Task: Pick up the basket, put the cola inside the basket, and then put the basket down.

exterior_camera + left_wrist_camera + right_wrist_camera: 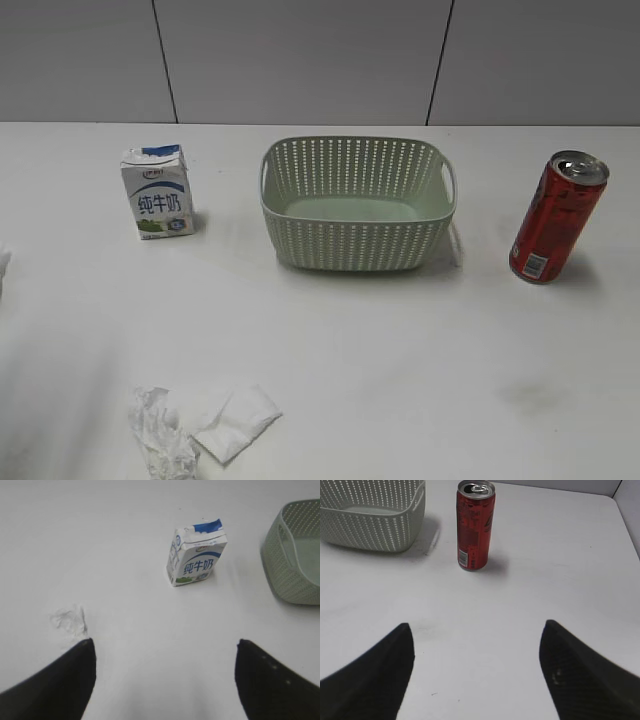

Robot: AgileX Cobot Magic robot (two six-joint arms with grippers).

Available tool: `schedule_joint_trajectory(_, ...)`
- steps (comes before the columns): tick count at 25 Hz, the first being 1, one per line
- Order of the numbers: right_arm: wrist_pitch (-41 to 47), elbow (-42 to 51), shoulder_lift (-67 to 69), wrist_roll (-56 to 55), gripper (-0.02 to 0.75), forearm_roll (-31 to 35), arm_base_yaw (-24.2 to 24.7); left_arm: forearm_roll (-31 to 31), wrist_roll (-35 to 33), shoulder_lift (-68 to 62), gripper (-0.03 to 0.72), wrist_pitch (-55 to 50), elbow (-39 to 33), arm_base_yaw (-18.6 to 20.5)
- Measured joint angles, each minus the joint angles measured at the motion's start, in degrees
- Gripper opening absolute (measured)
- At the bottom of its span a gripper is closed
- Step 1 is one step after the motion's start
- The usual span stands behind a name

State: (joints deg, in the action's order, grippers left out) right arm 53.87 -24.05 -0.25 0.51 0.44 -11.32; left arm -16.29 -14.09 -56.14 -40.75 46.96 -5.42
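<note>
The pale sage-green basket (pixel 357 204) stands empty on the white table at centre back; it also shows in the left wrist view (pixel 295 555) and the right wrist view (pixel 372 515). The red cola can (pixel 558 217) stands upright to the basket's right and shows in the right wrist view (pixel 475 525). My left gripper (pixel 164 642) is open and empty above bare table, well short of the milk carton and basket. My right gripper (pixel 476 626) is open and empty, short of the can. Neither gripper shows in the exterior view.
A white-and-blue milk carton (pixel 158 192) stands left of the basket; it also shows in the left wrist view (pixel 196 559). Crumpled tissue (pixel 163 434) and a folded tissue (pixel 236 422) lie at the front left. A grey wall runs behind the table.
</note>
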Motion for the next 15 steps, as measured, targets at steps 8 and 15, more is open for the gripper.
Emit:
schedule_joint_trajectory(8,0.0,0.0,0.0,0.0,0.591,0.0,0.0,1.68,0.23,-25.53,0.647,-5.35,21.62,-10.31)
schedule_joint_trajectory(15,0.0,0.0,0.0,0.0,0.591,0.0,0.0,10.98,11.75,-44.39,0.639,-14.21,43.19,-22.53)
